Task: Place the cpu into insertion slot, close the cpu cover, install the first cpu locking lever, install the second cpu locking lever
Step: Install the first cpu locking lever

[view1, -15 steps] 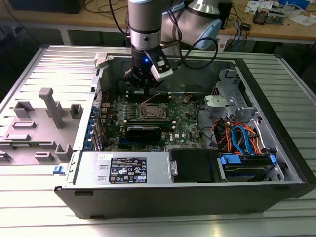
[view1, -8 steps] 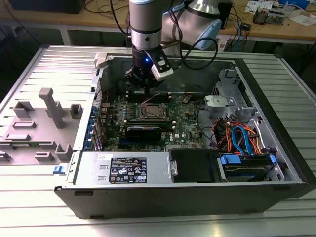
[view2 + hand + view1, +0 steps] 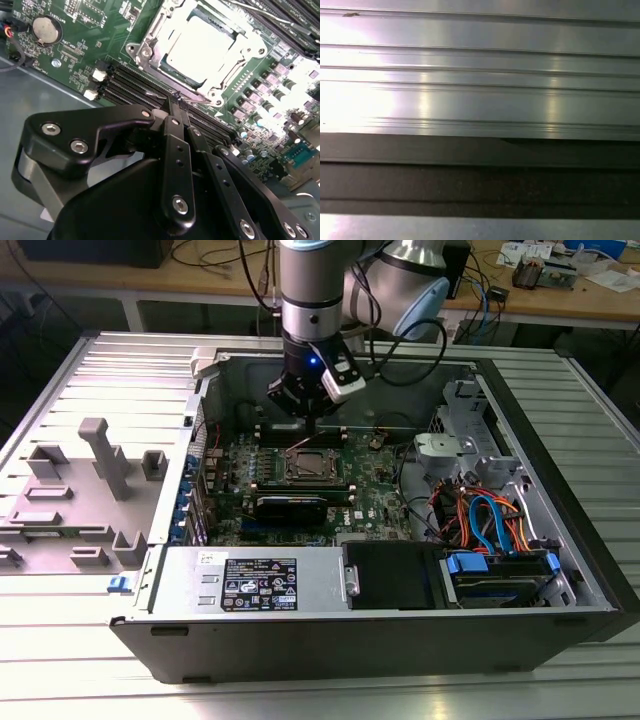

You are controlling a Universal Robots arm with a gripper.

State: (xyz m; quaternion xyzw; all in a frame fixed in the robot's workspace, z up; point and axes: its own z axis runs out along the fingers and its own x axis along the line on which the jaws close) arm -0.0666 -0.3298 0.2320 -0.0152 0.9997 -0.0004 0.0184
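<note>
The insertion slot (image 3: 308,464) sits mid-board inside the open computer case. In the second wrist view the cpu (image 3: 200,47) lies in it, its bright lid showing through the window of the cpu cover (image 3: 145,50), which lies flat over it. My gripper (image 3: 176,100) is shut, its black fingertips (image 3: 172,107) at the hooked end of a thin wire locking lever (image 3: 157,94) along the socket's edge. Another wire lever (image 3: 270,15) runs along the opposite side. In the exterior view my gripper (image 3: 305,422) hangs just behind the slot.
Black memory slots (image 3: 125,80) flank the socket, and a coin battery (image 3: 46,29) lies nearby. A power supply (image 3: 255,580) and a drive bay with blue and orange cables (image 3: 490,525) fill the case front. Grey fixtures (image 3: 100,460) stand at the exterior view's left. Ribbed metal (image 3: 480,75) is in the first wrist view.
</note>
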